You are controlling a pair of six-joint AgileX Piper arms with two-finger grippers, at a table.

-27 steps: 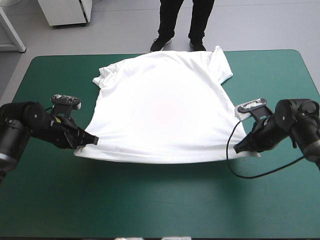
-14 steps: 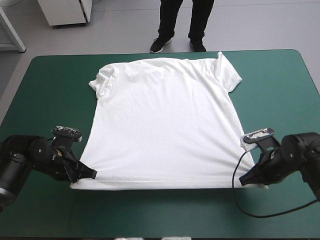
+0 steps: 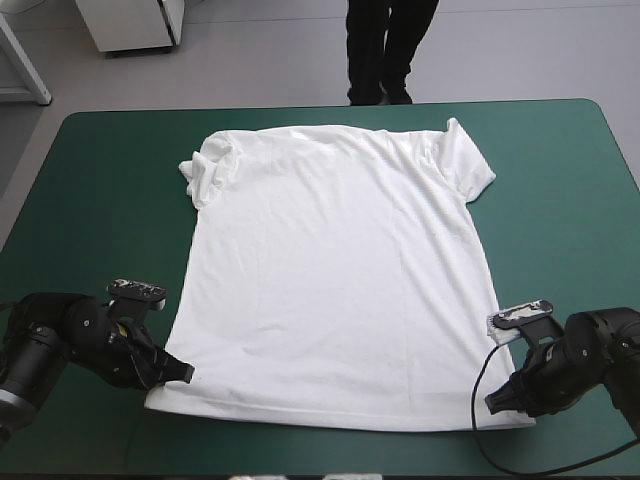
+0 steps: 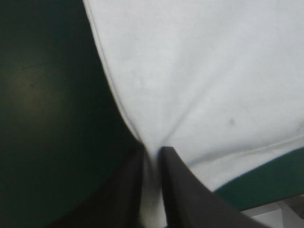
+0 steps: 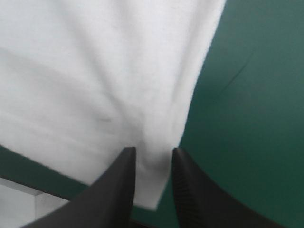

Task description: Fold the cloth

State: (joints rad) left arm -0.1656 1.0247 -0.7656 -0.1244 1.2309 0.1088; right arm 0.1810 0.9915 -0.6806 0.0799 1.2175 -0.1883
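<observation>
The T-shirt [image 3: 330,270] lay spread flat across the middle of the frame on the teal-green cover [image 3: 560,200], with its neck toward the top and its hem toward the bottom. Its sleeve [image 3: 203,170] at upper left was bunched on itself. The other sleeve [image 3: 467,165], at upper right, lay flatter.

The left gripper [image 3: 183,372] sat low at lower left on one hem corner, and the right gripper [image 3: 497,400] at lower right on the other corner.

In the left wrist view the black fingers [image 4: 126,190] were nearly pressed together, opening to let go of the white cloth, and creases fanned out ahead of them. In the right wrist view the fingers [image 5: 118,190] stood slightly apart with the shirt's corner lying loose between them, beside bare cover.
</observation>
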